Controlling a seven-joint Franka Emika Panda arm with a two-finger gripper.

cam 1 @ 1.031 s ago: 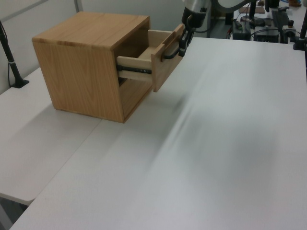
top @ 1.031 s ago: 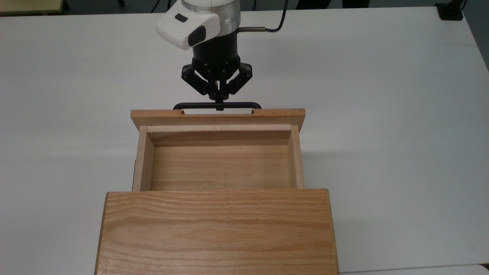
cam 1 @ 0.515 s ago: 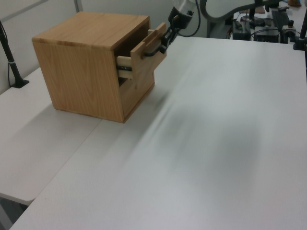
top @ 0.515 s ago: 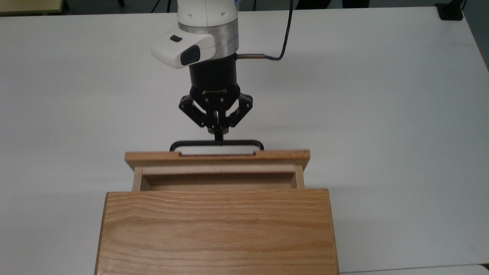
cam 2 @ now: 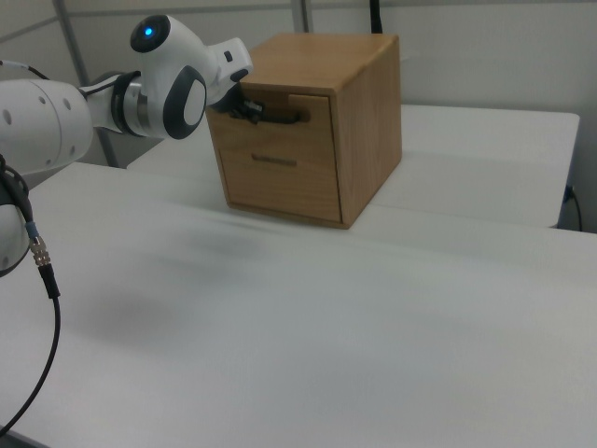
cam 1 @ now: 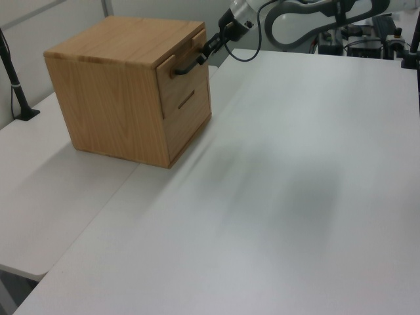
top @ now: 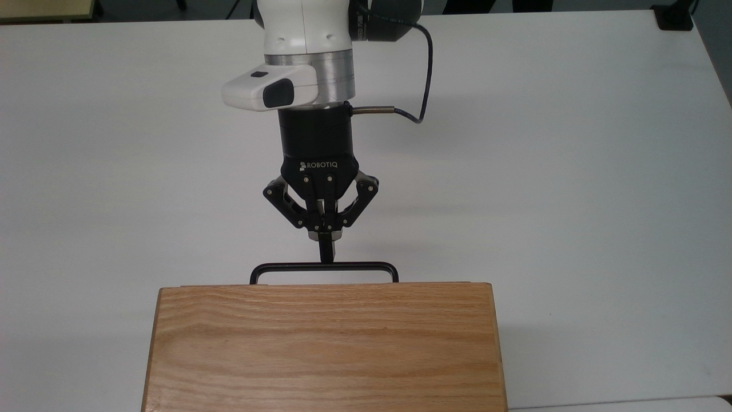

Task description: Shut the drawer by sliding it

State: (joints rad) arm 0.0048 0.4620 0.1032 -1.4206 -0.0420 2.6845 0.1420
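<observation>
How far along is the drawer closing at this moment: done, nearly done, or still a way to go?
Essentially done. The drawer sits with its front flush in the cabinet, and in the top view none of its interior shows past the cabinet's top edge. In hand: the gripper is shut, fingertips against the black handle. Left: drawing the gripper away from the handle, if anything.

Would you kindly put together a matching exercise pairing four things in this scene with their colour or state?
Things:
1. drawer
2. handle
3. claw
4. table

Descriptions:
A. white, flat surface
B. thin black bar, U-shaped
C. pushed fully into the cabinet
D. fingers together, tips at the middle of the bar

Pairs: 1-C, 2-B, 3-D, 4-A
</observation>
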